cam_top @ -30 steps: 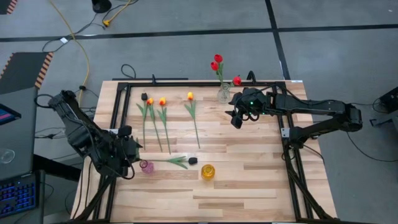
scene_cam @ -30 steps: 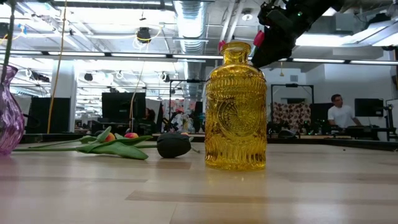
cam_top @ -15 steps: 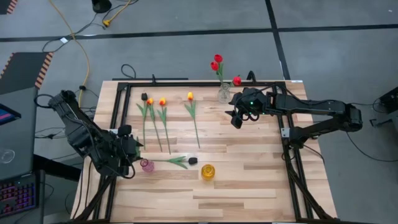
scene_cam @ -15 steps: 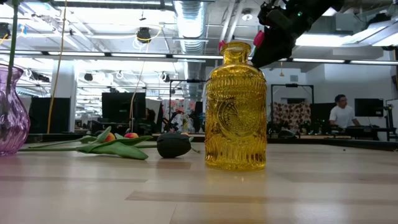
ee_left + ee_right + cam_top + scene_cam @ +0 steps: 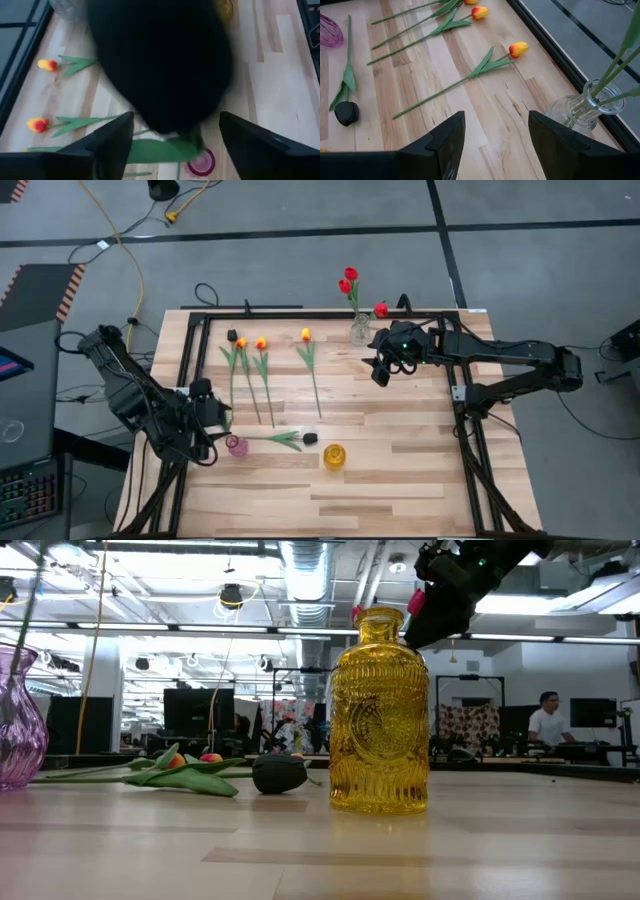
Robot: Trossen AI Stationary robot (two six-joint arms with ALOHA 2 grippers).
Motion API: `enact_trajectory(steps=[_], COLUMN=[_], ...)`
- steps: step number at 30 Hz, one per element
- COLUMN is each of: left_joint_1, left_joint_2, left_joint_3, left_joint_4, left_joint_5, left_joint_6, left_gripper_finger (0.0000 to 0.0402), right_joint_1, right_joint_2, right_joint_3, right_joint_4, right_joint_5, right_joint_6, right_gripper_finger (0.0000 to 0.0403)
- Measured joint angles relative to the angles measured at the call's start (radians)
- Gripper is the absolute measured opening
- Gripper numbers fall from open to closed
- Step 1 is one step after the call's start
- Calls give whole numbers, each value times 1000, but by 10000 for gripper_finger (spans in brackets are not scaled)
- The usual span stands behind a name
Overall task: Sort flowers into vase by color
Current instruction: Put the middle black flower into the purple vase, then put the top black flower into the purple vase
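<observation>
Left end effector (image 5: pixel 210 423) sits at the lower left of the worktop (image 5: pixel 400 470) in the high view, right beside the small purple vase (image 5: pixel 236 446). Its wrist view shows the fingers (image 5: pixel 107 145) spread apart, with a large black blur filling the space between them, green leaf below it and the purple vase's rim near the bottom of that frame. Whether the fingers actually press on anything I cannot tell.

Right end effector (image 5: pixel 381 369) hangs right of centre in the upper part of the high view, just beside the clear glass vase (image 5: pixel 360 332). Its fingers (image 5: pixel 445 145) stand wide apart with bare wood between them. That vase holds red tulips (image 5: pixel 348 279), their heads reaching past the worktop's upper edge.

Three yellow-orange tulips (image 5: pixel 261 344) lie side by side left of centre in the upper half of the high view, stems running toward the bottom of the frame, and a black tulip (image 5: pixel 232 337) lies just left of them. Another black tulip (image 5: pixel 309 439) lies flat near the lower centre, its stem pointing toward the purple vase. A yellow glass vase (image 5: pixel 334 456) stands just below and right of that head; it fills the middle of the low view.
</observation>
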State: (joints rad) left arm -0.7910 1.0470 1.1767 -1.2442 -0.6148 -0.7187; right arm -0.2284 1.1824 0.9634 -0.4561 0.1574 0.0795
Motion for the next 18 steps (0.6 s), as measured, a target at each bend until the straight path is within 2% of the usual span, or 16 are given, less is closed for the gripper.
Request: enact_trajectory(steps=[9,13,18], left_joint_1=[-6,-28,-53], left_joint_2=[-7,-36,-93], left_joint_3=[0,0,0], left_joint_4=[-1,-4,-5], left_joint_5=[-24,-63,-108], left_joint_6=[-1,-27,-70], left_gripper_finger=[371,390,394], right_joint_1=[0,0,0], right_joint_2=[0,0,0], right_joint_3=[0,0,0], right_joint_4=[0,0,0], right_joint_5=[0,0,0], right_joint_6=[0,0,0], right_gripper_finger=[246,246,246])
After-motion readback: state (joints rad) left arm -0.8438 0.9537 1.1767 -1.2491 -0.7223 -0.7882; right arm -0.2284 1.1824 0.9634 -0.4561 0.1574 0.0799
